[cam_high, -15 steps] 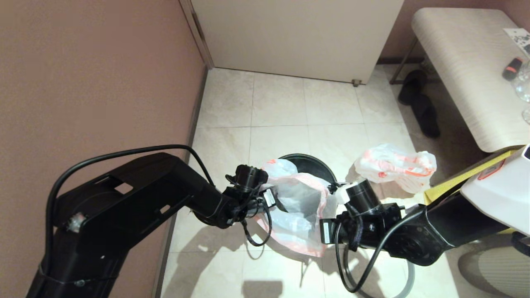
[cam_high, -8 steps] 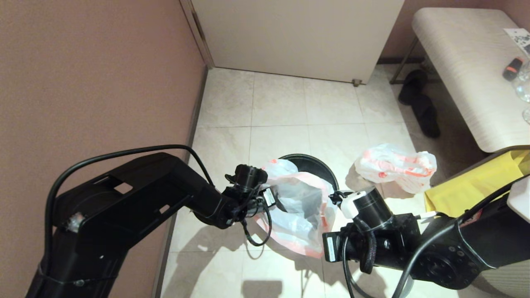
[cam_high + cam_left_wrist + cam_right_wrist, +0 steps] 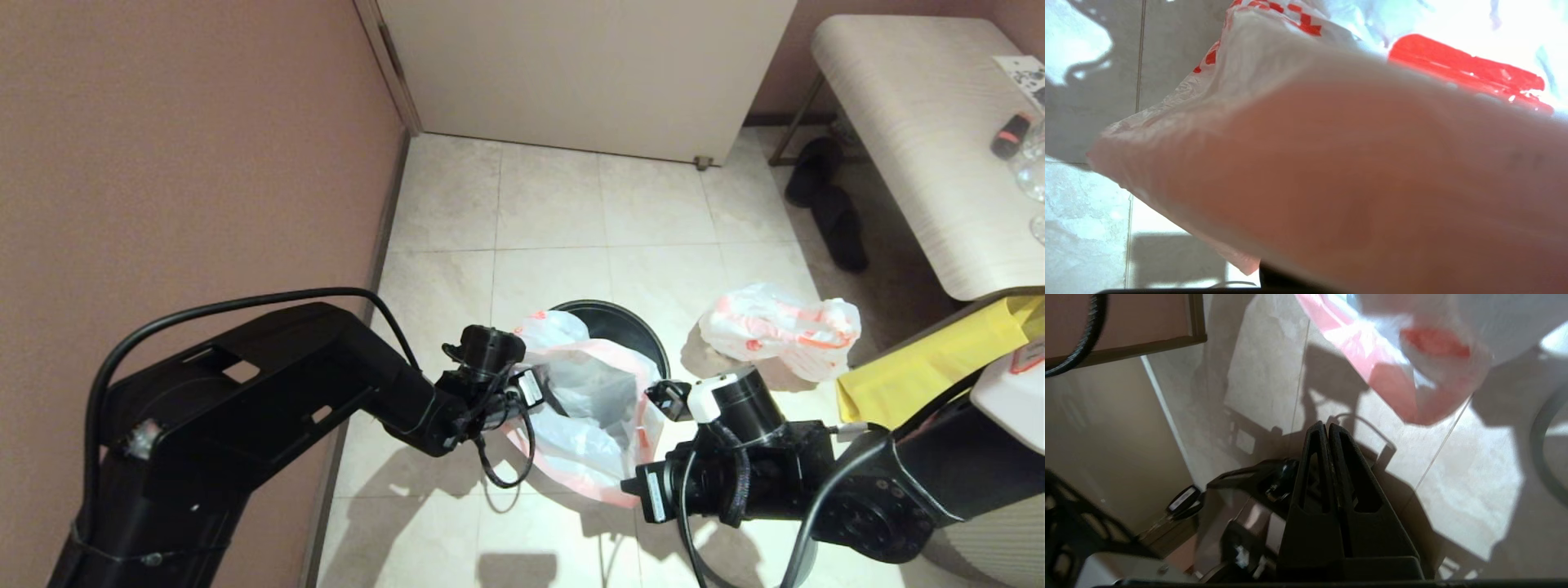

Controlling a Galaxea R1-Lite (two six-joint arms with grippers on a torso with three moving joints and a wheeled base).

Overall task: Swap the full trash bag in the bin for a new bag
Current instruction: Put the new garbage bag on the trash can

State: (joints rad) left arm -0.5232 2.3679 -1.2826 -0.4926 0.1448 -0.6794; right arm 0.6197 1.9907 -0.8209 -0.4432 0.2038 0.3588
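Left gripper point(image 3: 535, 390) pinches the mouth edge of the new bag point(image 3: 592, 408), which hangs open just beside it, over the bin point(image 3: 633, 331). Right gripper point(image 3: 1327, 430) fingers pressed together, empty, bag just beside it. Full trash bag point(image 3: 780, 327) on floor beyond right gripper, apart.

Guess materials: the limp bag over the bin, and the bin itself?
New bag: thin translucent white plastic film, likely polyethylene; the dark bin shows through it, and it creases. Bin: black, glossy inside; looks like hard plastic, though painted metal can't be ruled out.
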